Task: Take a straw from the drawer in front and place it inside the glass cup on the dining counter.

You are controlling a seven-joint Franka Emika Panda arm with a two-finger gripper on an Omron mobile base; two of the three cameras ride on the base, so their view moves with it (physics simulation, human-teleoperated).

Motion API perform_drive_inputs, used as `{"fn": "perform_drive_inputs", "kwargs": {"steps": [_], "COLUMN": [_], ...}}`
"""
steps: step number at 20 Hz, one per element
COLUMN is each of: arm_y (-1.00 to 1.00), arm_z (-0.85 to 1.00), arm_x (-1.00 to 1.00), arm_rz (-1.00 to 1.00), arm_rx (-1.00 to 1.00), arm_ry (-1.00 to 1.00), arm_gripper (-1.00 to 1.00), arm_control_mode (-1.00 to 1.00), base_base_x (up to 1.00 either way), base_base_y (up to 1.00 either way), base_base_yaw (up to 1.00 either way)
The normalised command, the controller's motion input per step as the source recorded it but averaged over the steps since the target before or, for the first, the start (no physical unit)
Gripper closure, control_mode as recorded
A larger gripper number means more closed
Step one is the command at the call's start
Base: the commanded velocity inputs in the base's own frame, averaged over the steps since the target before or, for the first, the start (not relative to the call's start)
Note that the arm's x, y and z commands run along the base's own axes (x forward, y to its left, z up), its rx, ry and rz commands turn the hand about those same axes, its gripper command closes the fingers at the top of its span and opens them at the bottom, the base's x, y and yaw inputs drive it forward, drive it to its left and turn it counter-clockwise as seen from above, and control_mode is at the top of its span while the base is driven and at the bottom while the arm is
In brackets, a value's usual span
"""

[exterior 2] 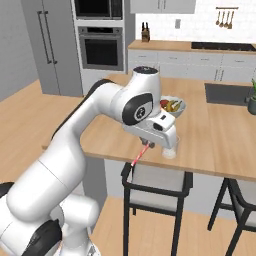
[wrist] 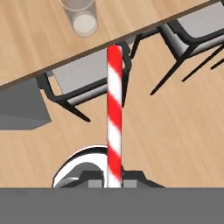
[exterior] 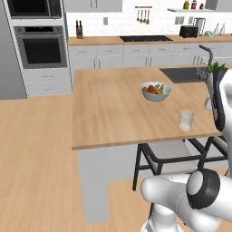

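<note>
My gripper [exterior 2: 149, 144] is shut on the red-and-white striped straw [exterior 2: 139, 156], which slants down and left from the fingers. It hangs just past the near edge of the wooden dining counter [exterior 2: 220, 135], above a stool. The straw [wrist: 113, 113] runs from my gripper [wrist: 114, 179] up to the counter's edge [wrist: 35, 39] in the hand view. The clear glass cup [exterior: 186, 120] stands upright near that edge; the hand partly hides the cup [exterior 2: 170, 152], and the cup [wrist: 80, 16] lies up and left of the straw's tip. The drawer is out of view.
A fruit bowl [exterior: 155, 90] sits mid-counter behind the cup. Black-framed stools [exterior 2: 157, 182] are tucked under the near edge. A dark sink [exterior: 181, 74] and a plant [exterior 2: 251, 97] lie at the counter's far right. The wall counter with cooktop [exterior: 145, 39] is behind.
</note>
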Motion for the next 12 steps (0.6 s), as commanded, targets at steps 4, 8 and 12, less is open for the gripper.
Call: {"fn": "perform_drive_inputs", "kwargs": {"steps": [4,8,12], "arm_y": [-0.19,-0.07,0.0], "arm_z": [0.34,-0.1,-0.26], "arm_x": [0.62,0.23,0.07], "arm_rz": [0.23,0.36,0.38], "arm_rx": [0.09,0.01,0.0], "arm_ry": [-0.26,-0.43,-0.52], "arm_gripper": [1.0,1.0,1.0], "arm_control_mode": [-1.0,-1.0,-1.0], "base_base_x": [0.0,0.0,0.0], "base_base_y": [0.0,0.0,0.0], "base_base_yaw": [0.0,0.0,0.0]}}
